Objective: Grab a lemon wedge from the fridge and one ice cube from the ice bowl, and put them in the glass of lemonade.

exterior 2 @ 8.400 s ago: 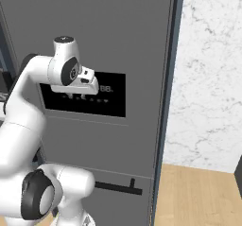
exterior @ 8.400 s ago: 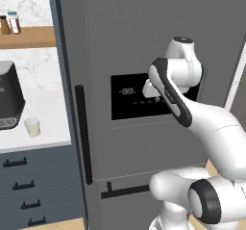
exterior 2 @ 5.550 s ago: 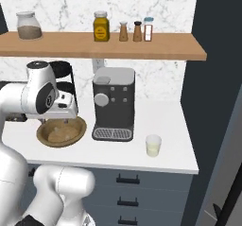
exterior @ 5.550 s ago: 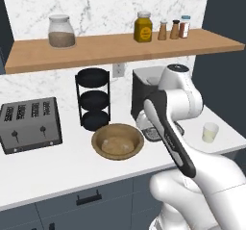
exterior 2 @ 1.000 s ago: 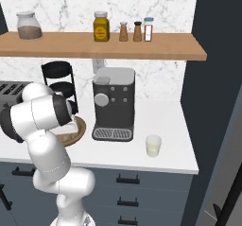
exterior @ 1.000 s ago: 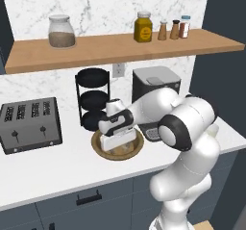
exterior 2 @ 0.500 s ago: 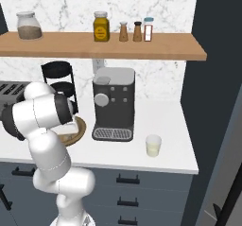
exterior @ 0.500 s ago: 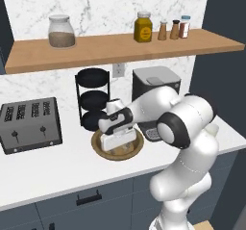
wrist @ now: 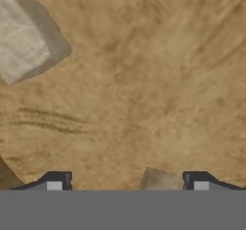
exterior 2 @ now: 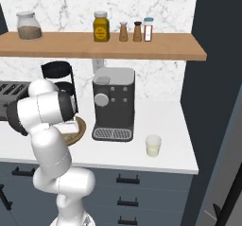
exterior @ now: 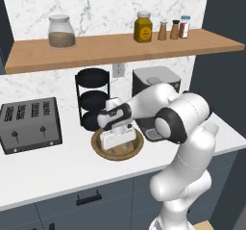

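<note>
Ice cube [wrist: 161, 180] at bottom centre of hand view, between the spread fingertips [wrist: 56, 181], untouched on ice bowl [wrist: 144, 94] floor. Second cube [wrist: 26, 39] upper left. Gripper [exterior: 118, 141] apart, pointing down into the bowl; arm bent low across counter [exterior: 57, 164].

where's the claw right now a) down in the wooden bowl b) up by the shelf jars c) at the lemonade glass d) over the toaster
a: the claw is lowered into the ice bowl, and the hand view looks straight onto the brown wood with an ice cube between its fingertips; the glass of lemonade stands apart by the coffee machine.
</note>
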Controlling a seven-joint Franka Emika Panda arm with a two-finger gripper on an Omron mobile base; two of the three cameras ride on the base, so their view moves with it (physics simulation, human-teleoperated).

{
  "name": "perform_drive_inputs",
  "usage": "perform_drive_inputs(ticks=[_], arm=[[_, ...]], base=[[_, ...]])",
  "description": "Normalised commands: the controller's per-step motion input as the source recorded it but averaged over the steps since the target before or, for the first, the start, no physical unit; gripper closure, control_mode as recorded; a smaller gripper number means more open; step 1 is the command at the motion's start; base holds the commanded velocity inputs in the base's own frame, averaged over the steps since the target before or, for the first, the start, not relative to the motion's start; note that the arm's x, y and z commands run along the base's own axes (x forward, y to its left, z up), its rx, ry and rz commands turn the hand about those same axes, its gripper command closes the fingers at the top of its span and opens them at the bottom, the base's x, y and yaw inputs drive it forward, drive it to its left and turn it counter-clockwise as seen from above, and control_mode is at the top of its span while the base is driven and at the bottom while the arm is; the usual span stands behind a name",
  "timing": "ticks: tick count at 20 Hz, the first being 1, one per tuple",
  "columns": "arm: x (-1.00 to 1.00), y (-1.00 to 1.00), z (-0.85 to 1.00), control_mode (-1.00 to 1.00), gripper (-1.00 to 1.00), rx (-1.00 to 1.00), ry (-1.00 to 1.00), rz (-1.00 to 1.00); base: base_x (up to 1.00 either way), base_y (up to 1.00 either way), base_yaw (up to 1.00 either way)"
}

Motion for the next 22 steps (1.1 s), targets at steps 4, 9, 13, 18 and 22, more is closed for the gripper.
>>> perform_drive_inputs(ticks=[4, 9, 13, 18, 22], arm=[[-0.10, 0.00, -0.08, -1.00, 1.00, 0.00, 0.09, 0.00], [-0.06, 0.00, -0.07, -1.00, 1.00, 0.00, 0.09, 0.00], [-0.10, 0.00, -0.01, -1.00, 1.00, 0.00, 0.01, 0.00], [-0.25, -0.01, 0.12, -1.00, 1.00, 0.03, -0.07, 0.00], [-0.28, -0.01, 0.49, -1.00, 1.00, 0.08, -0.14, 0.00]], base=[[0.00, 0.00, 0.00], [0.00, 0.00, 0.00], [0.00, 0.00, 0.00], [0.00, 0.00, 0.00], [0.00, 0.00, 0.00]])
